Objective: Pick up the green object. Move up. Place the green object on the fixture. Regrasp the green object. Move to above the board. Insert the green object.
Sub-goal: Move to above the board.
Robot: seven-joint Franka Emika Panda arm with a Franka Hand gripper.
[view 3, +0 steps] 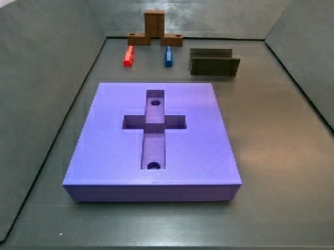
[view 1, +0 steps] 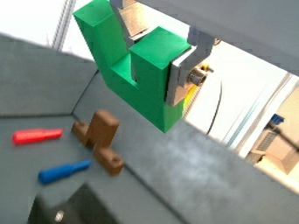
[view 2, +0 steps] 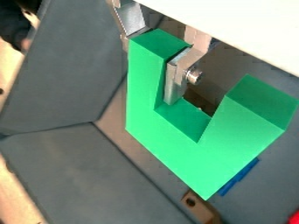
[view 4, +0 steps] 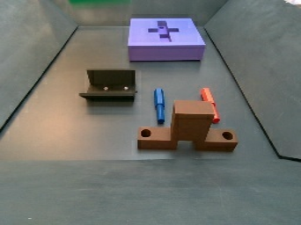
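Note:
My gripper (view 1: 152, 45) is shut on one leg of the green object (view 1: 128, 83), a bright green piece with a square notch, and holds it well above the floor. Both wrist views show the silver fingers (view 2: 176, 80) clamping that leg, and the green object (view 2: 163, 131) fills much of the view. A green sliver (view 4: 100, 2) shows at the top edge of a side view. The purple board (view 3: 183, 146) lies flat with its cross recess open. The dark fixture (view 3: 216, 62) stands beyond it, also seen in a side view (view 4: 112, 85). The gripper itself is out of both side views.
An orange-brown wooden stand (view 4: 188, 126) stands near a red peg (view 4: 209, 103) and a blue peg (view 4: 159, 104). They also show in a wrist view: stand (view 1: 101, 136), red peg (view 1: 38, 136), blue peg (view 1: 62, 171). Grey walls enclose the floor.

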